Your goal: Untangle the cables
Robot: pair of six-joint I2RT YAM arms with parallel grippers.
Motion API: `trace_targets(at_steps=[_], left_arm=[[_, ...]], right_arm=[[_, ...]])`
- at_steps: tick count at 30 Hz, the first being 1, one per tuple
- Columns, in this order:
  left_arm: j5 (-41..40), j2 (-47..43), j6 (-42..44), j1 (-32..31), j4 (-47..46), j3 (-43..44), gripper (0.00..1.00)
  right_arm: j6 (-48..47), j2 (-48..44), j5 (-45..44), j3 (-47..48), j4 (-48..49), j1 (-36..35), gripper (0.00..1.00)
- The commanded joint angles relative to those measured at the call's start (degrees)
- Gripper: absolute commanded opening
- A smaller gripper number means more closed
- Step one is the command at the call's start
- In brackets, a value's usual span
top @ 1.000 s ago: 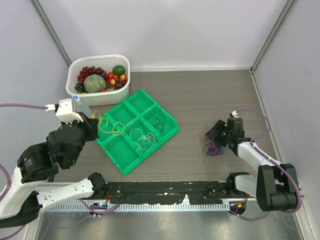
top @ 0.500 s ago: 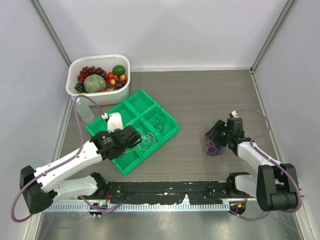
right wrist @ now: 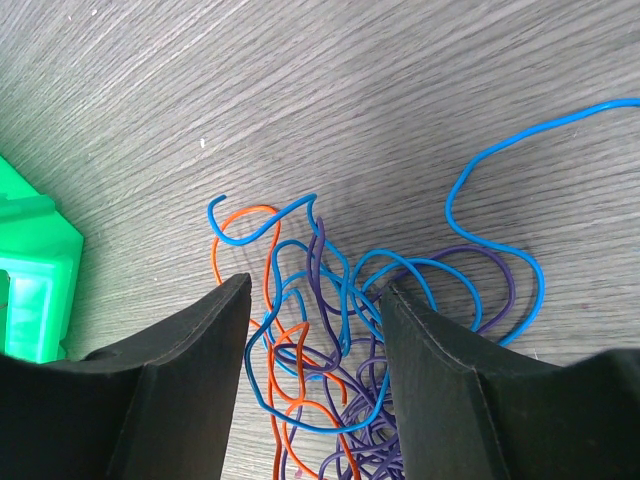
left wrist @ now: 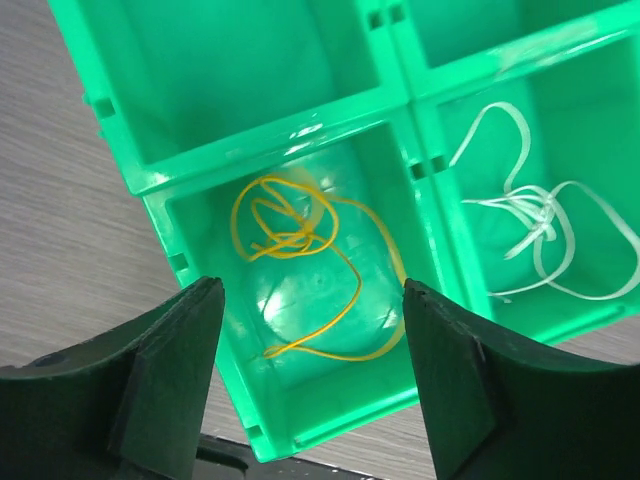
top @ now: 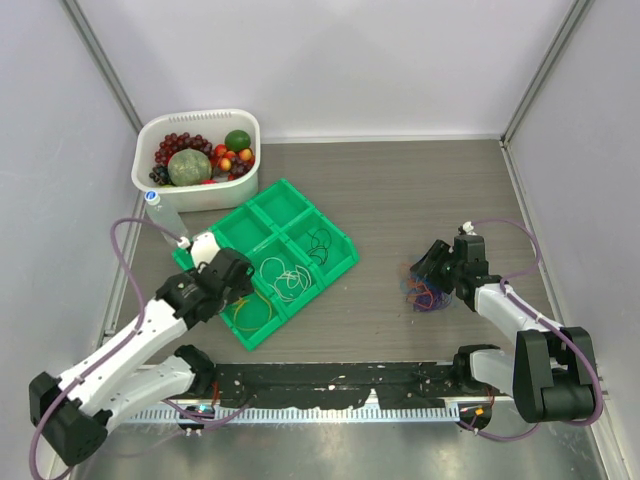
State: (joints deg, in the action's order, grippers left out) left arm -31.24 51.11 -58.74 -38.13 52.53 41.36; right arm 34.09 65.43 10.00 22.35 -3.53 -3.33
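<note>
A tangle of blue, orange and purple cables (right wrist: 330,360) lies on the wood table at the right (top: 424,295). My right gripper (right wrist: 315,290) hangs open just above it, one finger on each side (top: 430,268). A green tray (top: 338,262) holds sorted cables: a yellow one (left wrist: 300,250) in its near compartment (top: 246,311), a white one (left wrist: 535,225) in the compartment beside it (top: 286,277), and a black one (top: 320,240) farther back. My left gripper (left wrist: 312,290) stands open over the yellow cable with nothing between its fingers (top: 238,292).
A white tub of fruit (top: 197,150) stands at the back left, with a small clear bottle (top: 162,210) in front of it. A black strip (top: 330,380) runs along the table's near edge. Grey walls close in both sides.
My left gripper lowered the yellow cable almost straight down into the near compartment, then opened; the cable now lies loose there. The right arm has not moved.
</note>
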Motion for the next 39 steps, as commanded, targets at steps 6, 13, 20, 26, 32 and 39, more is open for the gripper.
trace_targets(at_steps=[6, 13, 20, 26, 32, 39], left_arm=[[-0.3, -2.2, 12.1, 2.7, -8.0, 6.2, 0.82], [25.2, 2.9, 18.0, 2.9, -26.2, 5.1, 0.81], [54.1, 16.4, 14.7, -0.3, -52.2, 6.7, 0.82], [46.5, 32.6, 21.0, -12.5, -47.1, 18.7, 0.59], [42.5, 45.5, 22.8, -18.9, -47.5, 24.0, 0.63], [38.2, 57.4, 27.5, -22.8, -41.6, 32.7, 0.59]], right_arm=[[-1.0, 0.1, 0.1, 0.0, -1.5, -0.5, 0.59], [-1.6, 1.1, 1.7, 0.2, -1.0, -0.6, 0.60], [-3.4, 0.9, 5.5, 1.0, 0.5, -6.4, 0.40], [-1.4, -4.2, 10.2, -2.7, 3.3, -9.1, 0.40], [-0.8, -8.8, 7.7, -3.5, 1.9, -9.1, 0.39], [0.1, -11.3, 1.2, -3.7, -0.5, -9.1, 0.44]])
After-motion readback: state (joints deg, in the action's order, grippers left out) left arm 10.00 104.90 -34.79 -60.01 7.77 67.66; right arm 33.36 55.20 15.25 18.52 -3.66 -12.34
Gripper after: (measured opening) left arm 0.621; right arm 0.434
